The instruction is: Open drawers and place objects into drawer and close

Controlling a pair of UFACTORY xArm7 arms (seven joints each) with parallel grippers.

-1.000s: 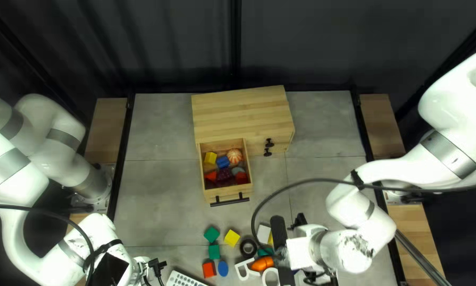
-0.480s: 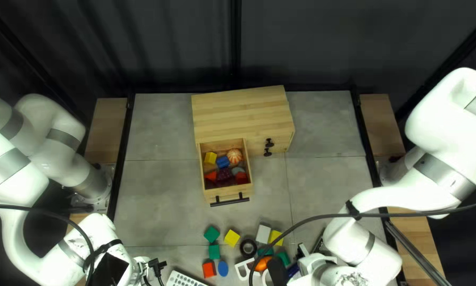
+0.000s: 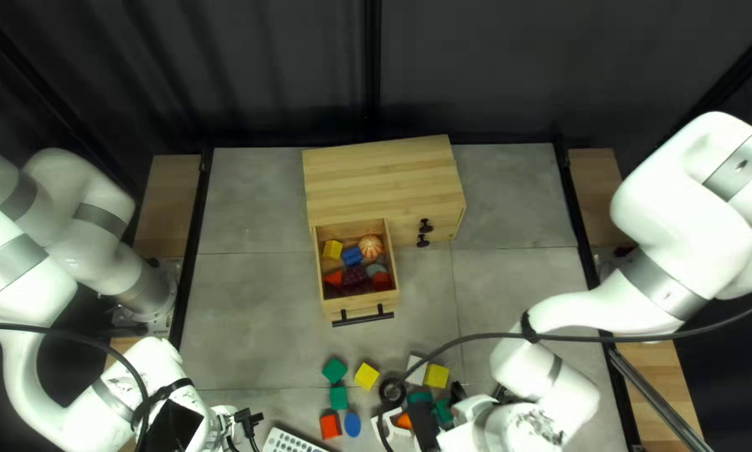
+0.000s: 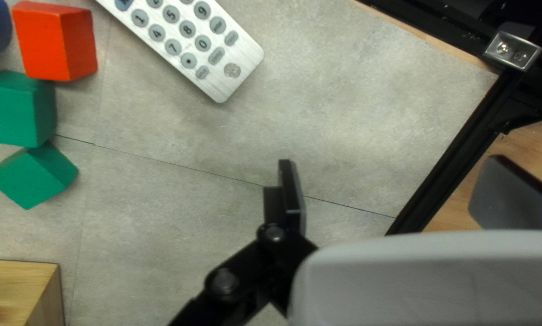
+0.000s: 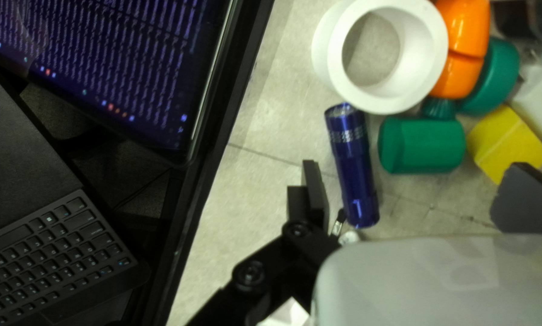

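The wooden cabinet [image 3: 384, 176] has one drawer [image 3: 361, 308] pulled out, holding yellow and blue blocks, an orange striped ball, red pieces and others. My right gripper [image 3: 439, 408] is low over the loose objects in the top left view. In the right wrist view that gripper [image 5: 418, 192] is open, with a blue flashlight [image 5: 356, 172] below and ahead, nearer one finger, and a green cylinder [image 5: 421, 146] beyond. My left gripper [image 3: 246, 420] is near the table's near edge; its wrist view shows the gripper [image 4: 397, 193] open over bare floor-grey tabletop, with nothing between its fingers.
Green blocks [image 3: 335, 370], a yellow block [image 3: 367, 376], a red block [image 3: 331, 426] and a remote [image 4: 186, 36] lie near the left arm. A white ring [image 5: 382, 57], an orange object [image 5: 464, 48] and a laptop keyboard [image 5: 47, 253] surround the right gripper's area.
My right arm first drew toward the near edge, then shifted left in the top left view. The left arm, the cabinet and the open drawer stay as they were.
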